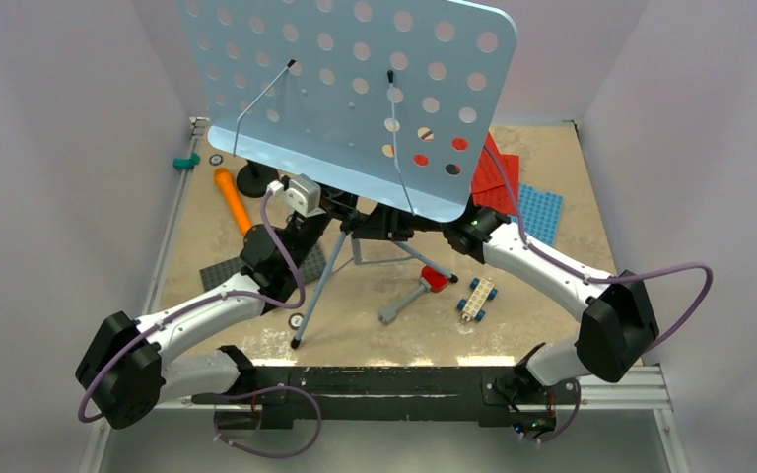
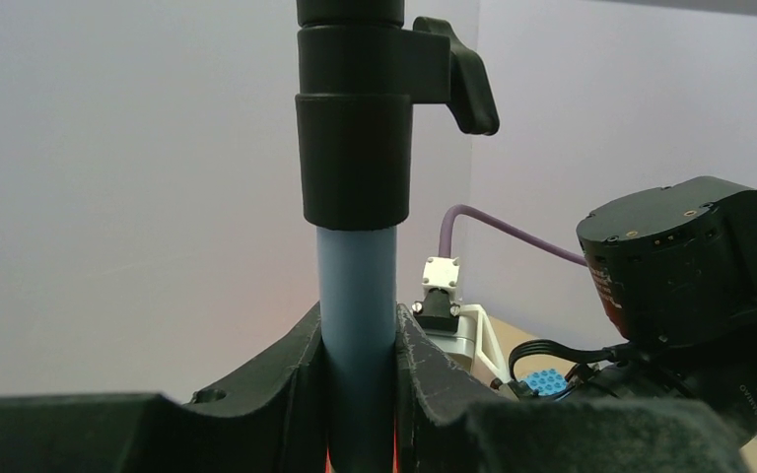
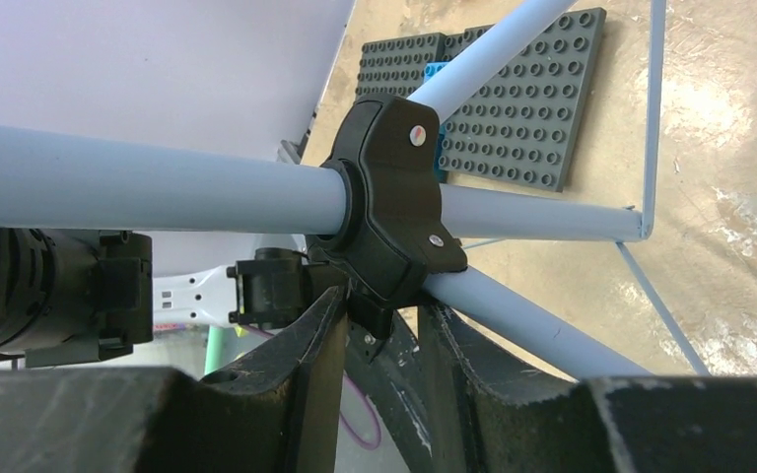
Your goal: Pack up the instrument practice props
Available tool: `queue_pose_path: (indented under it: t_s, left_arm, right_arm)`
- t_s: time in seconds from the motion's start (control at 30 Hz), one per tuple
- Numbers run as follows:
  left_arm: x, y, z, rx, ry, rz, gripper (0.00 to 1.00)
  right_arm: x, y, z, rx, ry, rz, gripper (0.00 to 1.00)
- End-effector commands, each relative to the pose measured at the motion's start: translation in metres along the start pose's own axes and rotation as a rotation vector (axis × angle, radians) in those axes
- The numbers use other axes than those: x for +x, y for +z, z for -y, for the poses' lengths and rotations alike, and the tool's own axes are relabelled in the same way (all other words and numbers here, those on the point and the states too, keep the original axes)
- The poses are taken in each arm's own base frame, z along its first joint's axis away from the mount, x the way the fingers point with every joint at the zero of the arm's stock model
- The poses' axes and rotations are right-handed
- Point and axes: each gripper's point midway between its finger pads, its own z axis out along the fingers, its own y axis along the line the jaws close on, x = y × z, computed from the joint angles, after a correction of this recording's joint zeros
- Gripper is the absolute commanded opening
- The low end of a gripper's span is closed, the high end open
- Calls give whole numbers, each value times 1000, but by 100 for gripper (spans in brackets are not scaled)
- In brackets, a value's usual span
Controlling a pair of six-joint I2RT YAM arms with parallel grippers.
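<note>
The pale-blue perforated music stand (image 1: 355,89) stands upright mid-table on its grey tripod (image 1: 320,286). My left gripper (image 2: 358,335) is shut on the stand's blue-grey pole (image 2: 357,276), just below the black clamp collar (image 2: 355,148). My right gripper (image 3: 382,310) comes from the other side. Its fingertips press on the lower part of the black tripod hub (image 3: 384,207) where the legs meet. Red building plates (image 1: 498,172) lie behind the stand at the right. The orange microphone (image 1: 232,197) and the black round-based mic stand (image 1: 254,179) sit at the back left.
A grey studded plate (image 1: 232,271) lies under my left arm and a blue one (image 1: 540,212) at the right. A red-headed hammer (image 1: 419,291) and a small white-and-blue wheeled block (image 1: 476,299) lie between the tripod legs and the right arm. A green piece (image 1: 185,161) is by the left wall.
</note>
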Motion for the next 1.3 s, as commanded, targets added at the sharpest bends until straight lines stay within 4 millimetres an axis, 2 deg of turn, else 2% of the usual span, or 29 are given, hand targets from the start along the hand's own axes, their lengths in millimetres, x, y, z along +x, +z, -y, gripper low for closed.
queue_pose_path:
  t_s: [0.0, 0.07, 0.17, 0.2, 0.4, 0.5, 0.7, 0.83, 1.03, 1.27]
  left_arm:
    - [46, -20, 21, 102, -25, -161, 0]
    - [48, -20, 25, 123, -30, -166, 0]
    - [49, -19, 25, 124, -33, -172, 0]
    - [50, -19, 24, 123, -36, -177, 0]
    - [49, -17, 24, 124, -34, -193, 0]
    - [48, -15, 26, 140, -40, -199, 0]
    - [48, -12, 36, 186, -74, -201, 0]
    - [48, -12, 42, 212, -89, -203, 0]
    - [54, -6, 33, 141, -133, -239, 0]
    - [64, -5, 32, 117, -179, -282, 0]
  right_arm:
    - [-36, 5, -10, -21, -86, 94, 32]
    - [-38, 6, -10, -23, -117, 95, 24]
    - [-42, 5, -8, -11, -176, 112, 4]
    - [-43, 5, -5, 2, -195, 122, 0]
    - [-63, -14, 17, 143, -401, 258, 0]
    - [-72, -29, 42, 266, -580, 363, 0]
    - [-84, -49, 65, 410, -926, 514, 0]
    - [-87, -54, 69, 453, -1030, 552, 0]
    - [-87, -57, 71, 578, -1266, 604, 0]
    - [-95, -75, 54, 798, -1563, 683, 0]
